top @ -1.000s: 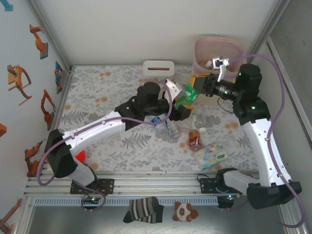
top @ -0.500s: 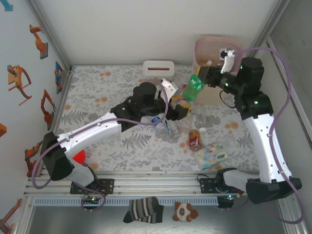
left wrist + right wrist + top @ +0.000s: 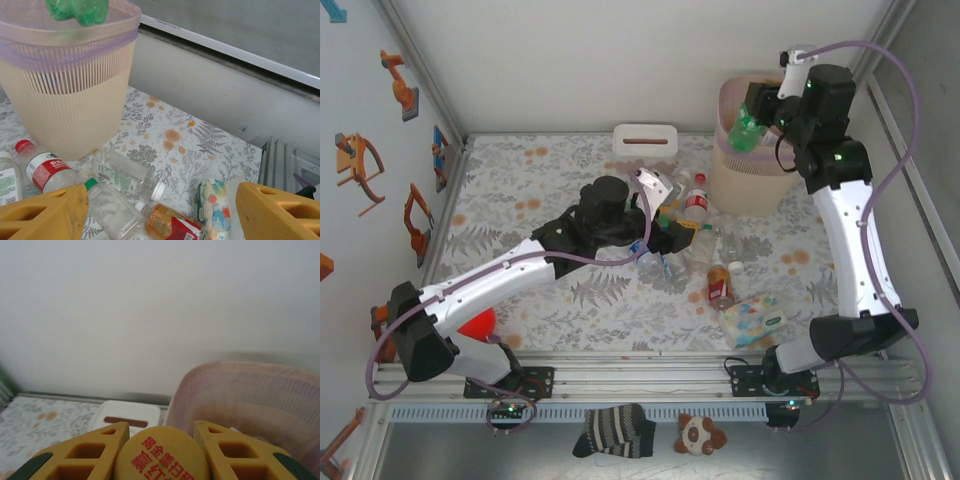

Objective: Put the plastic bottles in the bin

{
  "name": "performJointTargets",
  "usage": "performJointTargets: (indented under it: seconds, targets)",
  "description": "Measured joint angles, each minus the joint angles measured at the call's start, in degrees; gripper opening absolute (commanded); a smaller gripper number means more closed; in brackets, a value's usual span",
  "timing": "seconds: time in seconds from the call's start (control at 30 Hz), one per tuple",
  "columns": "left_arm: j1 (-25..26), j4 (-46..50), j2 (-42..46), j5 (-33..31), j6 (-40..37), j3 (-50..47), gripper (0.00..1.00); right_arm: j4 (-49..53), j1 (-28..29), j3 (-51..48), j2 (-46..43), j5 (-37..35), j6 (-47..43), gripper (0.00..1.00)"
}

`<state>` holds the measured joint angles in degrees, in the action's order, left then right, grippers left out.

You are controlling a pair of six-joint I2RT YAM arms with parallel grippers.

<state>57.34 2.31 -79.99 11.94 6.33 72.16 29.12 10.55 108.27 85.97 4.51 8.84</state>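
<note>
Green bottle point(image 3: 745, 130) hangs base down over the mouth of the bin point(image 3: 750, 190), pinched at its cap by the closed right hand point(image 3: 160, 440), so release should drop it inside. The left hand point(image 3: 160, 210), wide open and empty, hovers over the remaining bottles point(image 3: 120, 175) lying on the counter point(image 3: 540, 170) beside the bin, apparently poised for the next pick.

We see the right gripper point(image 3: 756, 112) at the far right, clamped on a green bottle point(image 3: 744, 131) over the rim of the bin point(image 3: 747, 190). Our left gripper point(image 3: 669, 206) hangs spread above loose bottles point(image 3: 656, 262) mid-table.
</note>
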Motion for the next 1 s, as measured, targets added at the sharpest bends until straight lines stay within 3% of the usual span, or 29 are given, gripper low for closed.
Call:
performJointTargets:
  seconds: [0.23, 0.5, 1.0]
  targets:
    - [0.0, 0.76, 1.75, -0.81, -0.24, -0.57, 0.77, 0.17, -2.25, 7.89, 8.39, -4.94, -3.34, 0.3]
    - [0.0, 1.44, 2.25, -1.49, -0.24, -1.38, 0.77, -6.75, -4.98, 8.41, 13.92, -6.56, -2.89, 0.3]
    - [0.0, 2.95, 4.96, -3.21, -0.22, -4.37, 0.77, -27.63, -7.65, 1.7, 24.13, -6.69, 12.0, 0.27]
